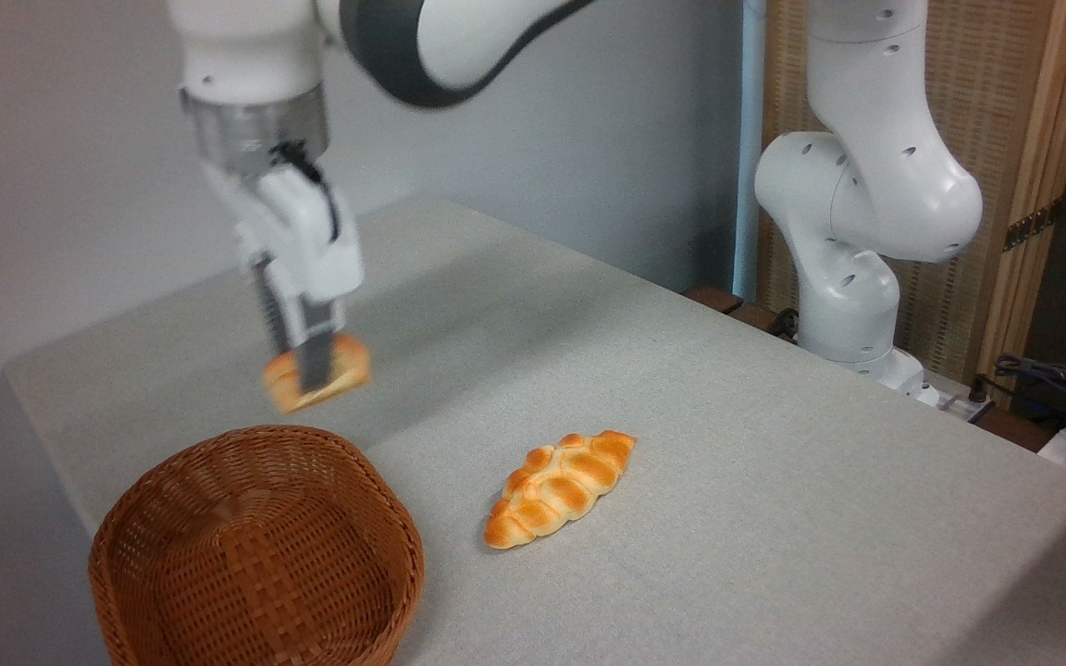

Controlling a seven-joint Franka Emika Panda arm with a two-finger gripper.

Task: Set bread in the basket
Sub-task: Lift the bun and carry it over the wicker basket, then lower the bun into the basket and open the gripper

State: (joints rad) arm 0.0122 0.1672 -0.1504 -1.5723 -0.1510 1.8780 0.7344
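Observation:
The bread [345,364], a small golden-orange bun, hangs in the air above the table, blurred by motion. My gripper [313,375] is shut on it, fingers pointing down, one finger crossing the bun's front. The bun is just beyond the far rim of the basket [255,546], a round brown wicker basket with low sides standing at the table's front left corner. Nothing lies inside the basket.
A longer braided loaf [560,487] lies on the grey table [727,462] to the right of the basket. The arm's white base [857,231] stands at the table's far right edge. Cables [1051,379] lie at the far right.

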